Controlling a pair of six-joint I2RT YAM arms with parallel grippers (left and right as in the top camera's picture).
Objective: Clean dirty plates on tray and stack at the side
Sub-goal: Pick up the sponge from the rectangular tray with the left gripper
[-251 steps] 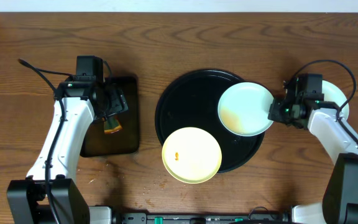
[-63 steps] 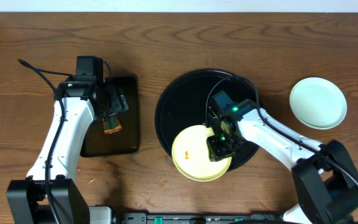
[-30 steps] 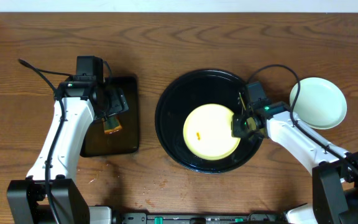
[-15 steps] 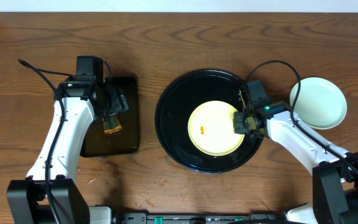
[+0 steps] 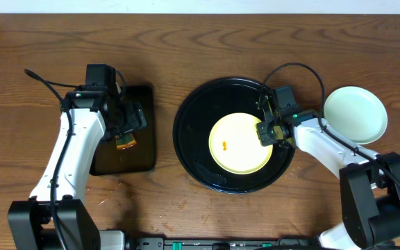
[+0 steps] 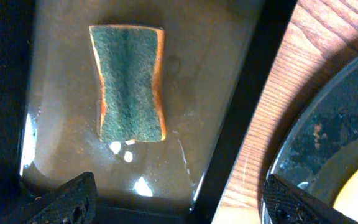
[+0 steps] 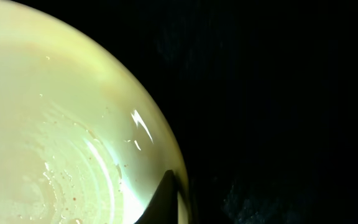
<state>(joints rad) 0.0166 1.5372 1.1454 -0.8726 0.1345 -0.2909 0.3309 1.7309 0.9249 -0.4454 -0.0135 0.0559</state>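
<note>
Yellow plate point(image 5: 240, 144), stained orange, lies mid-frame in the tray point(image 5: 189, 111), right pincer point(image 5: 264, 133) closed at its right rim, while left pincer point(image 6: 179, 202), wide open and empty over the sponge point(image 6: 131, 83) at left, should pinch it squarely before scrubbing.

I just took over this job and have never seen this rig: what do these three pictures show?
Two white robot arms work at a wooden table, each ending in a two-finger claw. The wide picture comes from a camera overhead; the other two come from a camera on each wrist. The left claw hangs open over a green sponge in a rectangular black tray, holding nothing. The right claw is shut at the rim of a pale yellow plate with a small orange stain, lying in the round black tray; whether it pinches the rim is unclear. A pale blue plate sits on the table beside that tray.
</note>
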